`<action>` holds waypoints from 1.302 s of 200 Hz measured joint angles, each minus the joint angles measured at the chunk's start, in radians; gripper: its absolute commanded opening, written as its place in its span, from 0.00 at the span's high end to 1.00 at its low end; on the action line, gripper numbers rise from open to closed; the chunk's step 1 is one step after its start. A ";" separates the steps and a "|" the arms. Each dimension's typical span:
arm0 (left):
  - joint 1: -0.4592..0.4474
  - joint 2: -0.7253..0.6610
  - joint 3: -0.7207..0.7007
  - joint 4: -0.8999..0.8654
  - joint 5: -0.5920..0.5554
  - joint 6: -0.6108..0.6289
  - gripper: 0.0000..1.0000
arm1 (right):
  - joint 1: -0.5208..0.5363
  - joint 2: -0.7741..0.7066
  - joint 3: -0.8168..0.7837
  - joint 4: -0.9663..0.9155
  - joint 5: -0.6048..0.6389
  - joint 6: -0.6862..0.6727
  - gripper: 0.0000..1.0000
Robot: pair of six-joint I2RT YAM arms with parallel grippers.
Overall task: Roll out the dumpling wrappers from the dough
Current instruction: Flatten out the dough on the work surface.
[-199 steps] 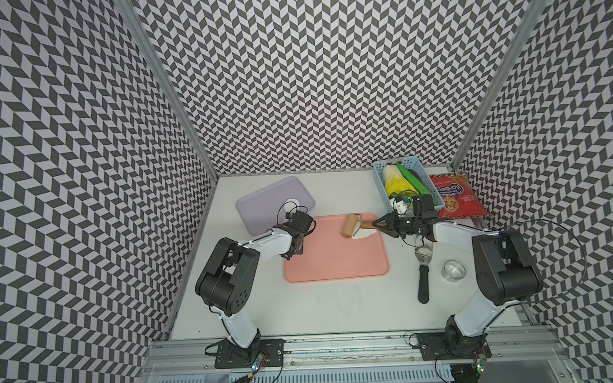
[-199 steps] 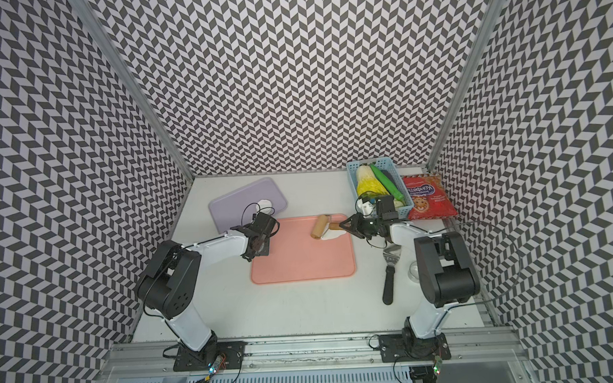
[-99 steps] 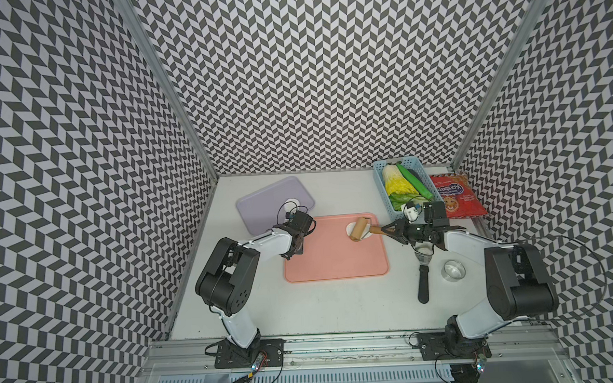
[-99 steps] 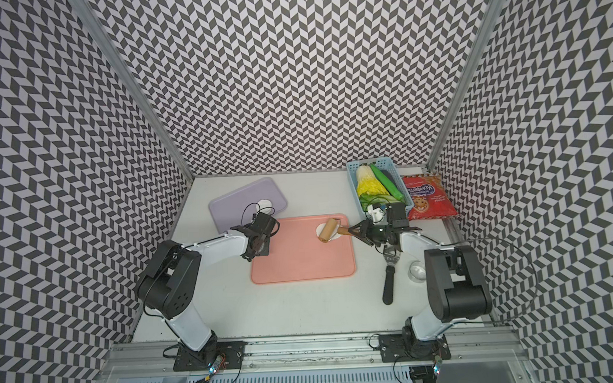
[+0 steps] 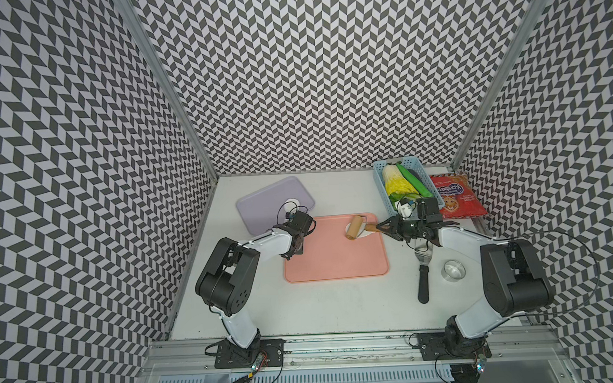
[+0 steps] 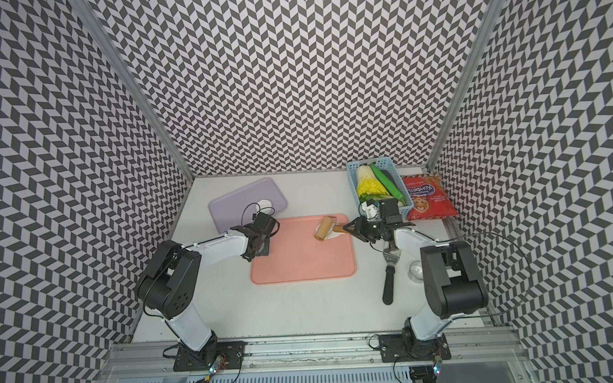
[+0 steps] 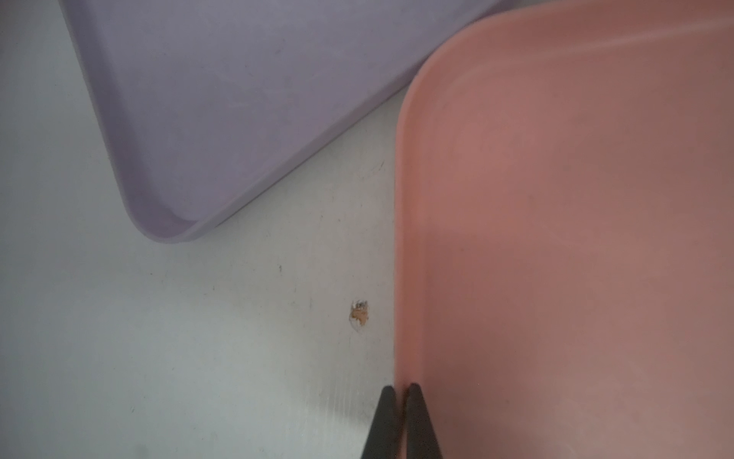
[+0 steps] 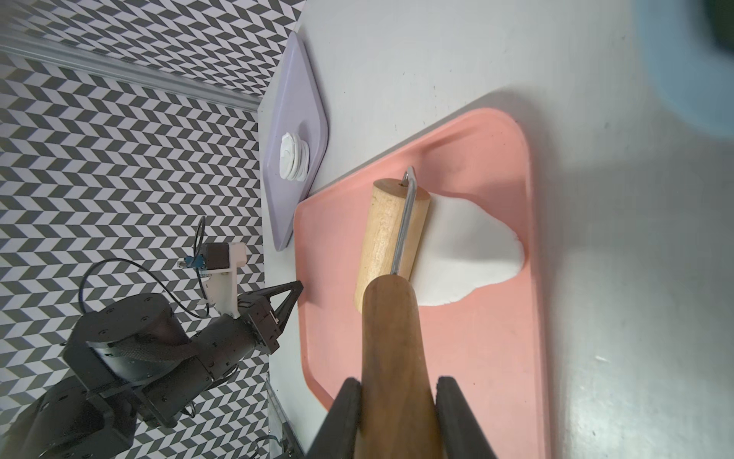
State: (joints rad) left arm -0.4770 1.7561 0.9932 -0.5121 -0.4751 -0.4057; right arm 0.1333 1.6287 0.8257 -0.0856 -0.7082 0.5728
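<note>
The dough (image 8: 468,246) lies as a flat white patch in the far right corner of the pink tray (image 5: 336,262), also seen in a top view (image 6: 336,234). A wooden roller (image 5: 355,227) rests on the dough's left part. My right gripper (image 8: 401,383) is shut on the roller's brown handle, just off the tray's right rim (image 5: 381,226). The dumpling wrappers (image 8: 294,157) sit stacked on the purple tray (image 5: 263,205). My left gripper (image 7: 401,387) is shut on the pink tray's left rim (image 5: 290,254).
A blue basket (image 5: 381,182) of vegetables and a red snack bag (image 5: 456,196) stand at the back right. A black-handled spatula (image 5: 423,276) and a steel ring cutter (image 5: 453,270) lie right of the pink tray, under my right arm.
My right gripper pushed the roller rightward over the dough, then drew it back left. The left arm has not moved.
</note>
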 measured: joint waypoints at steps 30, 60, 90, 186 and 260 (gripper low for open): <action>0.000 0.000 0.000 0.000 0.000 0.000 1.00 | 0.020 0.016 0.002 0.039 0.004 0.014 1.00; 0.000 0.001 0.000 0.000 0.000 0.000 1.00 | 0.042 0.034 0.005 0.071 0.014 0.022 1.00; 0.000 0.001 0.000 0.000 0.000 0.000 1.00 | 0.019 0.003 -0.055 0.121 0.000 0.026 1.00; 0.000 0.001 0.000 0.000 -0.001 0.000 1.00 | -0.149 -0.138 -0.167 -0.015 -0.069 -0.024 1.00; 0.000 0.001 0.000 0.000 -0.001 0.000 1.00 | -0.129 -0.192 -0.002 -0.281 0.010 -0.040 1.00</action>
State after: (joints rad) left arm -0.4770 1.7569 0.9936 -0.5121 -0.4759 -0.4057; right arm 0.0048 1.4368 0.8234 -0.3668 -0.6987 0.5331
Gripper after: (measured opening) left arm 0.065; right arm 0.297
